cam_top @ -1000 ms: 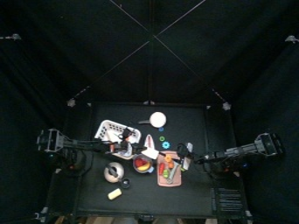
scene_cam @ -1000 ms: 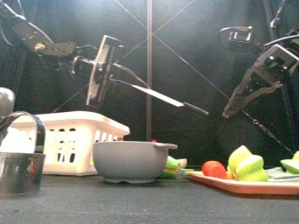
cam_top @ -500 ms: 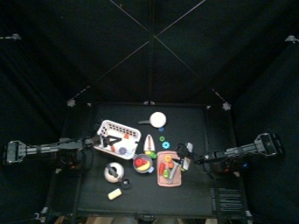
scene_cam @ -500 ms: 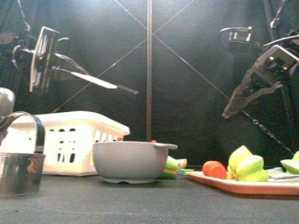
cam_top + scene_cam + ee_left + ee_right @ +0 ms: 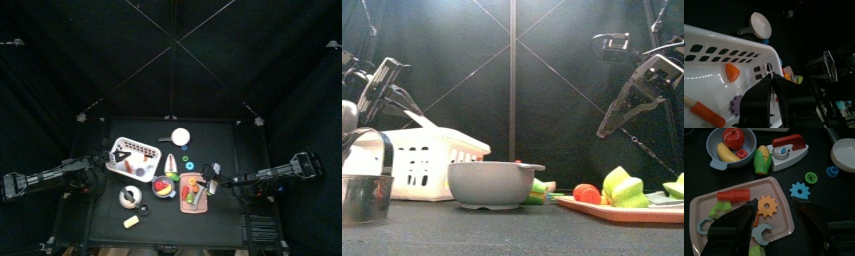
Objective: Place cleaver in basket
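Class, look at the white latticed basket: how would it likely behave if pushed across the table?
The basket is probably light, since its walls are perforated. Its broad, low shape suggests it would slide rather than tip. The loose orange pieces inside may shift.

No legible text or labels

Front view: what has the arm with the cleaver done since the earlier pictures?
The left arm swung the cleaver from high over the middle leftward and down to the basket; its jaws kept hold. The right arm, bowl and tray stayed put.
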